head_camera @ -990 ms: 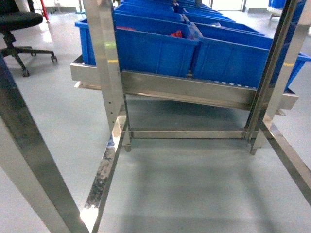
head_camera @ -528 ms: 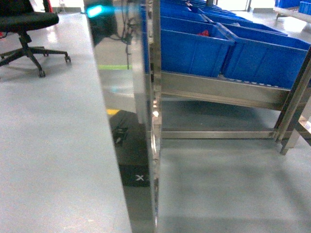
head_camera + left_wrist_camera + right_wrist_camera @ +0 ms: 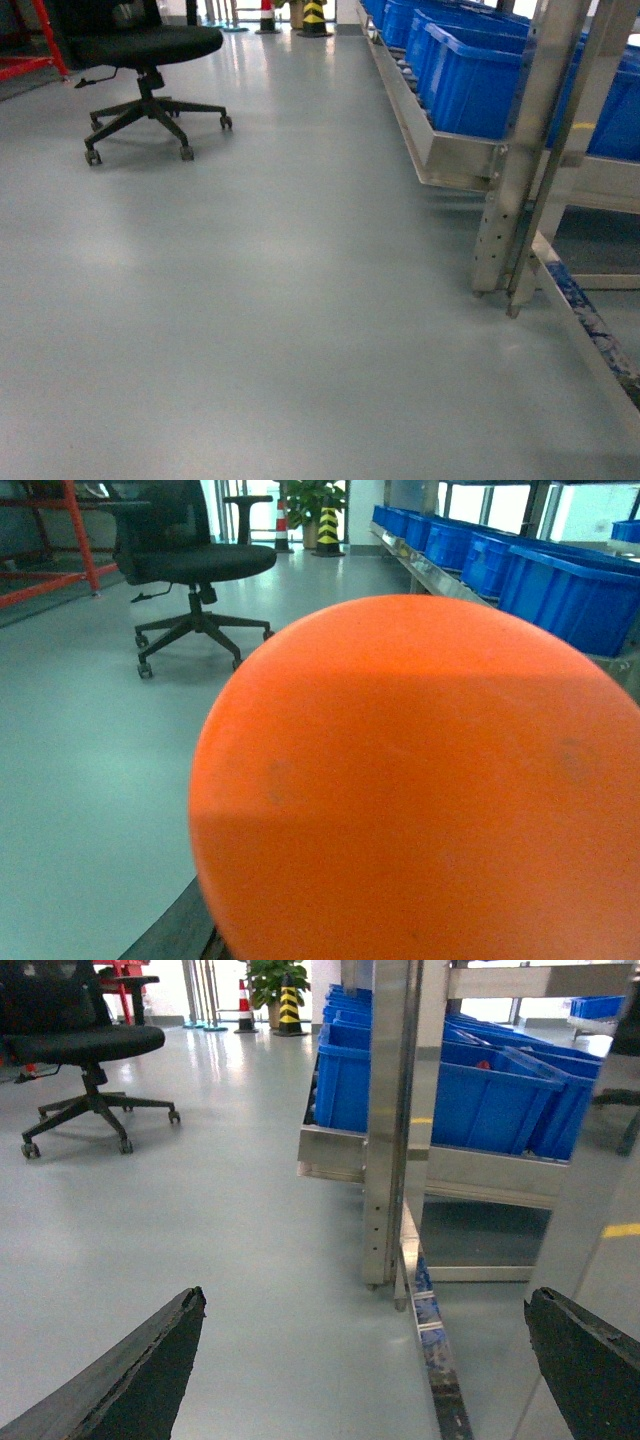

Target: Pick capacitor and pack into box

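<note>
A smooth orange round thing, which I take for the capacitor (image 3: 420,780), fills most of the left wrist view, hanging above the floor. My left gripper (image 3: 400,930) is shut on it; only one dark finger (image 3: 185,935) shows, at the capacitor's lower left edge. In the right wrist view my right gripper (image 3: 365,1298) stands open over bare floor, with nothing between its dark fingertips (image 3: 160,1355). The box is out of view. Neither gripper shows in the head view.
A steel rack (image 3: 510,170) with blue bins (image 3: 470,75) runs along the right, its post (image 3: 390,1120) close ahead of the right gripper. A black office chair (image 3: 145,60) stands at the far left. Grey floor (image 3: 260,300) lies between them.
The head view has swung left: the rack and blue bins that filled it have slid to the right edge, and open floor with the office chair now shows.
</note>
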